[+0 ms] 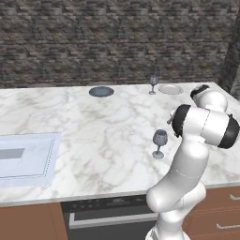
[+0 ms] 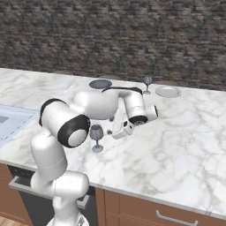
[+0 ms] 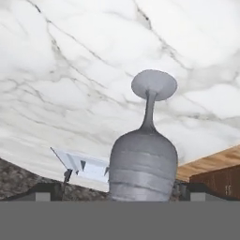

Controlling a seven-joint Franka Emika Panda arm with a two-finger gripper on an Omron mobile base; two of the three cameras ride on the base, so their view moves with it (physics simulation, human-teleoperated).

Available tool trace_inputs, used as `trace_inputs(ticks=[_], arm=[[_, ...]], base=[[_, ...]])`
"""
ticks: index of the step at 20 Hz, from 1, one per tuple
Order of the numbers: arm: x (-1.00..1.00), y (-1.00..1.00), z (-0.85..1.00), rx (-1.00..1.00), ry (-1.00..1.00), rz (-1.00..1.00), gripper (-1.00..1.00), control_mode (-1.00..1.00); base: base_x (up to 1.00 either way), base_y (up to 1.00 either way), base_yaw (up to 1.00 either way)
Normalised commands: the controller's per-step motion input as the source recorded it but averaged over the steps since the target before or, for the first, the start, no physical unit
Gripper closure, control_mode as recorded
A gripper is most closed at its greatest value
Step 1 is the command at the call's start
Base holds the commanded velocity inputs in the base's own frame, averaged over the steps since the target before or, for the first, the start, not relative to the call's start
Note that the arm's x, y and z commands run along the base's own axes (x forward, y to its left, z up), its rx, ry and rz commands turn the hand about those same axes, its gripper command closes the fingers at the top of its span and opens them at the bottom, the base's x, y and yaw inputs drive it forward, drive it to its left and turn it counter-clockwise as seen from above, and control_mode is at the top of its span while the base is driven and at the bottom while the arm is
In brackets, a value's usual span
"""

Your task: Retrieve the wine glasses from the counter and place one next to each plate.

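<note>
Near wine glass (image 3: 144,166) upright on the desk (image 1: 93,136), stem vertical, straight ahead of the gripper (image 2: 115,131) and just beside it on the sink side. Gripper fully open, holding nothing, touching nothing. Second glass (image 1: 153,83) far off, beside the pale plate (image 1: 170,89).

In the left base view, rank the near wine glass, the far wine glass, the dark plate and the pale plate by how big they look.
1. Near wine glass, largest, though it is closest to the camera.
2. Dark plate and pale plate: they look alike, so no ranking.
3. Far wine glass, smallest, but farthest away.
</note>
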Motion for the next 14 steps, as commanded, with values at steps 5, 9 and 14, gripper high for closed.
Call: trace_inputs(ticks=[5,9,14], arm=[[0.00,0.00,-0.29,-0.04,0.18,-0.24,-1.00,-1.00],[-0.03,-0.02,-0.13,0.00,0.23,-0.10,-1.00,-1.00],[-0.12,0.00,-0.01,0.00,0.41,0.00,-1.00,-1.00]], base=[[0.00,0.00,0.00],[0.00,0.00,0.00],[0.00,0.00,0.00]])
